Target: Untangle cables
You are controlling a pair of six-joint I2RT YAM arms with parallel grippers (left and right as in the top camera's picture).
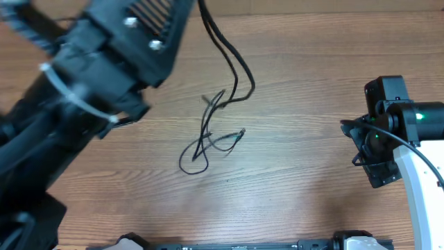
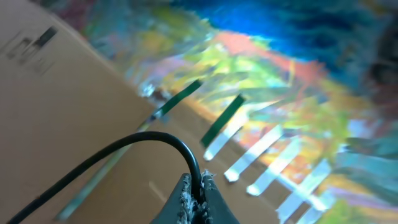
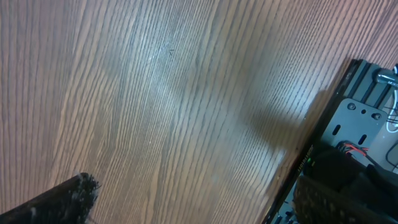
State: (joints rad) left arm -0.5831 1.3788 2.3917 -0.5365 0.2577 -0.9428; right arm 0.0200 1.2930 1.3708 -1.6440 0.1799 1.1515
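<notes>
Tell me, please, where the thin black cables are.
Overhead, the thin black cables lie tangled at the wooden table's centre, strands running to the top edge.

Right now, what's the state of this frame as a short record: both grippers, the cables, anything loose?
left gripper: raised high, shut on black cable
right gripper: open, empty, above bare table
cables: loose tangle mid-table, two strands running up toward the top edge
plug end: lying free on the wood, right of the tangle
untangled: not yet
</notes>
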